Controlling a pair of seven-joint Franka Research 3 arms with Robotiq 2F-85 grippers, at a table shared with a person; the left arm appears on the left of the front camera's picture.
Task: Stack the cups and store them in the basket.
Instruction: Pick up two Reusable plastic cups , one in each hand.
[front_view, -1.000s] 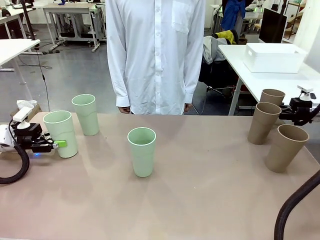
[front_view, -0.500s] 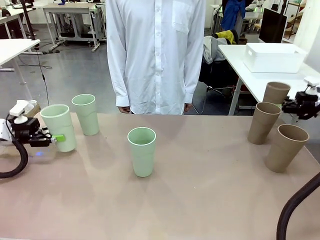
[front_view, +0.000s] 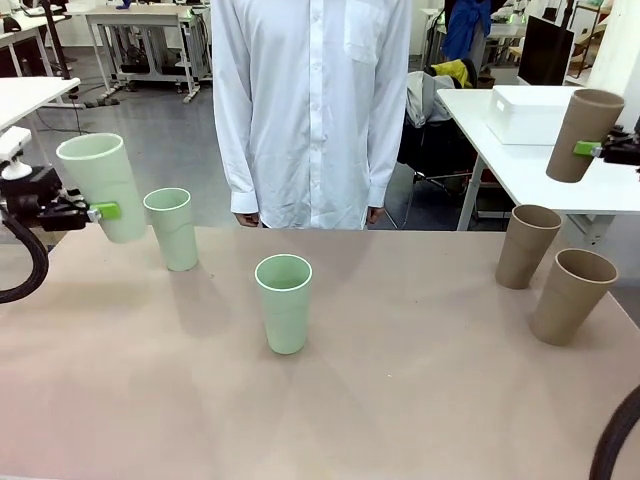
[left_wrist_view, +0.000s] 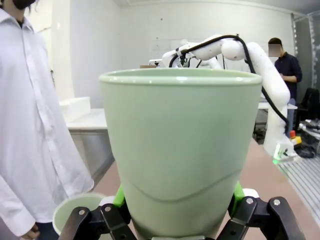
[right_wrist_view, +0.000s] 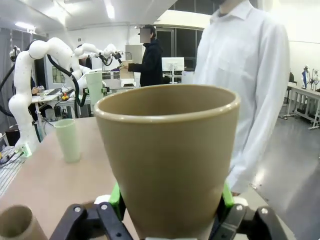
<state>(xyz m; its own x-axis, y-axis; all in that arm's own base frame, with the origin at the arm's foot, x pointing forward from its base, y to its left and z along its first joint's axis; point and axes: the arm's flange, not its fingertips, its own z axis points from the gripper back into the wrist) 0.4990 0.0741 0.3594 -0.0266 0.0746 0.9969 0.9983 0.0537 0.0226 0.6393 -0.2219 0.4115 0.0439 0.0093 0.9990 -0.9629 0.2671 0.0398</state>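
My left gripper (front_view: 97, 212) is shut on a mint green cup (front_view: 100, 185), held tilted in the air above the table's far left corner. The left wrist view has that cup (left_wrist_view: 175, 145) between the green pads (left_wrist_view: 119, 197). My right gripper (front_view: 596, 150) is shut on a tan cup (front_view: 578, 135), raised high at the right edge; it is large in the right wrist view (right_wrist_view: 167, 150). Two mint cups (front_view: 172, 228) (front_view: 284, 302) and two tan cups (front_view: 527, 245) (front_view: 572, 295) stand upright on the table. The white basket (front_view: 545, 113) sits on a side table at the back right.
A person in a white shirt (front_view: 310, 110) stands at the far edge, hands hanging by their sides. The brown table (front_view: 400, 400) has open room in its front half. Black cable loops show at the left (front_view: 30, 270) and the bottom right (front_view: 615, 440).
Both arms have lifted their cups off the table. The mint cup rose from the left edge, the tan cup rose up and to the right from behind the other tan ones.
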